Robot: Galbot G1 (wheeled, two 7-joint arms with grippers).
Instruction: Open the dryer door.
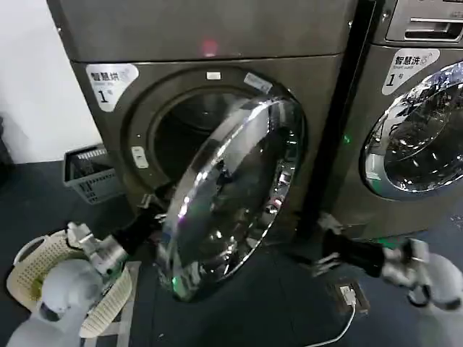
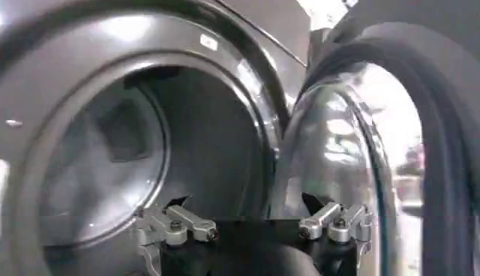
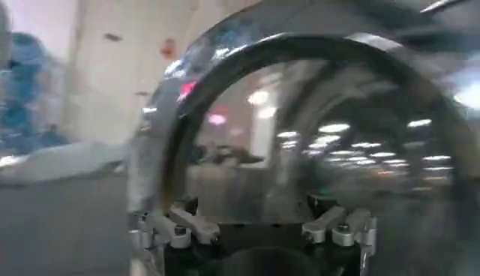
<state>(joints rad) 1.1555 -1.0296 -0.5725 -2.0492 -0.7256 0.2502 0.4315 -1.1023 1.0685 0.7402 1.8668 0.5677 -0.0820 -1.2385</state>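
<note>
Because we are swinging the dryer door outward, our left tool sits open behind its rim while our right tool waits open beside it.

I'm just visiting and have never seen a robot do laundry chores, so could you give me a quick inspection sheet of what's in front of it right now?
Surface: dark floor in front of two machines.
Job's things: dryer door swung partly open on its right-side hinge, drum opening exposed.
Clutter: grey crate by the wall; cream laundry basket at lower left.
Grippers: left gripper open, at the door's free edge, facing the drum; right gripper open, low in front of the door's chrome face.
Cables: white cable to a floor socket.
Surroundings: neighbouring machine, door shut; white wall.
</note>
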